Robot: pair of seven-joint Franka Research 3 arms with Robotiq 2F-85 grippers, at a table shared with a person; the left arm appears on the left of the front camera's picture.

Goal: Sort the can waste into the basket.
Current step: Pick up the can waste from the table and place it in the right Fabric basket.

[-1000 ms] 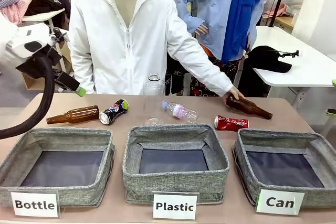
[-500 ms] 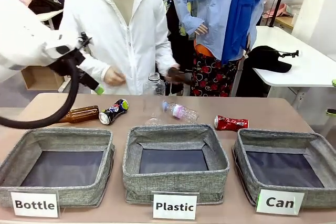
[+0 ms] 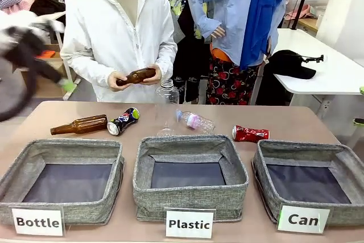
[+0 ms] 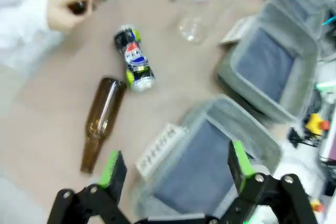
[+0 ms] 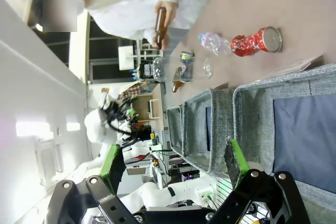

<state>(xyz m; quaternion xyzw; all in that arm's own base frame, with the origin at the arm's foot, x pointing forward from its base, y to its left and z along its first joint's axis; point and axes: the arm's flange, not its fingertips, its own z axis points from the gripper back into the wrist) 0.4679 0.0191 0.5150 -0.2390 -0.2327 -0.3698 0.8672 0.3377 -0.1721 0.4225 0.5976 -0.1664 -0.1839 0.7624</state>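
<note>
Beyond the right-hand grey woven basket point(image 3: 307, 147), crushed red can point(image 3: 250, 134) and, beyond the left-hand one, blue-black can point(image 3: 123, 121) lie unsorted; left gripper point(image 4: 176, 161), right gripper point(image 5: 174, 158) gape empty.

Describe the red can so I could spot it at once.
Find the grey basket labelled "Can", rightmost of three along the near edge of the table. Just beyond its far left corner lies the crushed red can on its side. It is the only shiny red thing; the plastic bottle beside it is clear, the other can dark blue.

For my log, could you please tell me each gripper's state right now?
Left gripper: open, holding nothing.
Right gripper: open, holding nothing.
</note>
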